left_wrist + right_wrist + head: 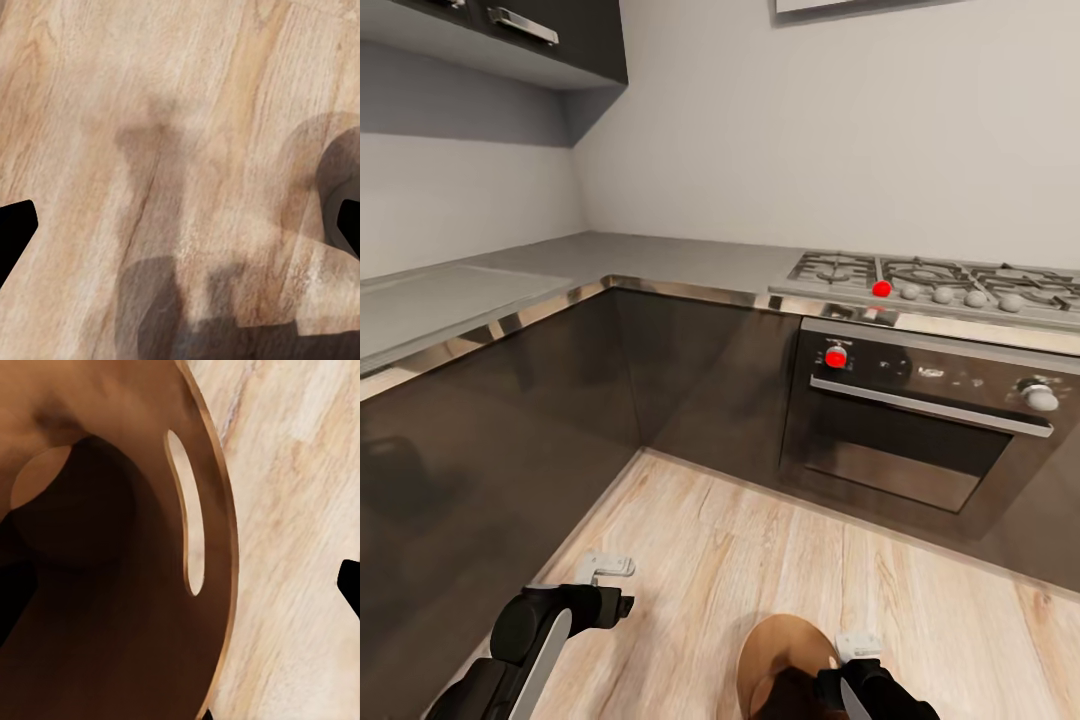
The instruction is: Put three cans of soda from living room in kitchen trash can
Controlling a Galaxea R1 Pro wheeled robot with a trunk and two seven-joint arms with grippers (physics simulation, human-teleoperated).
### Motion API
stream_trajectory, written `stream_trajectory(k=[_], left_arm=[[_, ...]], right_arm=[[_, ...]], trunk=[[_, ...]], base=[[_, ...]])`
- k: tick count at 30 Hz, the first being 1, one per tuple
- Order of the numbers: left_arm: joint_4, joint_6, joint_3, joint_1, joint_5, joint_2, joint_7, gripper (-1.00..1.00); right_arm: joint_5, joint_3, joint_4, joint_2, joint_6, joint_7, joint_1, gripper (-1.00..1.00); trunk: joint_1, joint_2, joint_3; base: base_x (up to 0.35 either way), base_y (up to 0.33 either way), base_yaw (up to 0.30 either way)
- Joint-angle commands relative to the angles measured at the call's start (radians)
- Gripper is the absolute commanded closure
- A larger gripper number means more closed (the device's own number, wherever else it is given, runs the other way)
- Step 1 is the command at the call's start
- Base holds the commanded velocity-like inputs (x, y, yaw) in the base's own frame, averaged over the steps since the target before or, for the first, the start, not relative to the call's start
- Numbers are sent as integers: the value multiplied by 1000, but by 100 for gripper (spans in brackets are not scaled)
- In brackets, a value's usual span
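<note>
The brown-lined tash can (775, 650) is seen at the bottom centre of the head view, just beside the empty, spread right gripper (857, 650), while the left gripper (605, 570), likewise spread, is held over bare wood floor (710, 560) near the oven (920, 430).

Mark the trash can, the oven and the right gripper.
trash can (112, 585): right wrist view, brown inner wall.
oven (905, 445): head view, door glass.
right gripper (857, 648): head view, pale tip above the bin.

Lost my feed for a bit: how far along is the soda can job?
The robot is in the kitchen by the oven, right gripper hanging above the trash can. Its brown inside looks bare where visible; I see no can there. The left gripper hangs over floor. Whether any cans are binned, I cannot tell.
</note>
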Motion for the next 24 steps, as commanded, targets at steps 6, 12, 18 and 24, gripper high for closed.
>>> stream_trajectory(k=[6, 12, 18, 24], left_arm=[[0, 0, 0, 0, 0, 0, 0, -100], [0, 0, -1, 0, -1, -1, 1, -100], [0, 0, 0, 0, -2, 0, 1, -100], [1, 0, -5, 0, -3, 0, 1, -100]], right_arm=[[0, 0, 0, 0, 0, 0, 0, -100], [1, 0, 0, 0, 0, 0, 0, -100], [0, 0, 1, 0, 0, 0, 0, 100], [1, 0, 0, 0, -1, 1, 0, 100]], trunk=[[19, -35, -16], [19, -35, -16], [19, -35, -16], [19, -35, -16]], base=[[0, 0, 0], [0, 0, 0], [0, 0, 0], [0, 0, 0]])
